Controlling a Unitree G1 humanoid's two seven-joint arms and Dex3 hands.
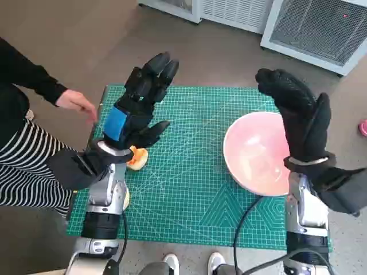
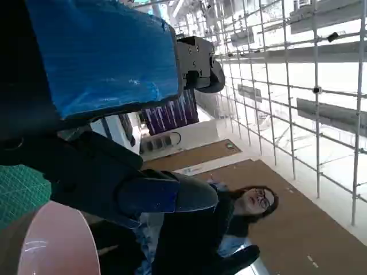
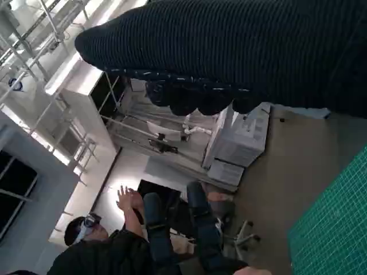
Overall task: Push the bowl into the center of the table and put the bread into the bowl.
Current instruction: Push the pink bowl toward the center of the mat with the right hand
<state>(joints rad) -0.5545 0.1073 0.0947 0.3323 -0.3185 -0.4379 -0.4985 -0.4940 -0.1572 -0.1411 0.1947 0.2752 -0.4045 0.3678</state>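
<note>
Head view: one pink bowl was noted at about 3 o'clock on the green cutting mat, off centre, so the push was judged not yet done. One piece of bread lay at 9 o'clock, partly hidden under the left hand, which was raised with fingers apart and nothing held. The right hand was held up beside the bowl's 3 o'clock rim, fingers spread and empty. A leftward shove on that rim was judged to be called for next. Left wrist view: the bowl's rim and one seated person were seen. Right wrist view: the glove, mat edge and one person were recorded.
</note>
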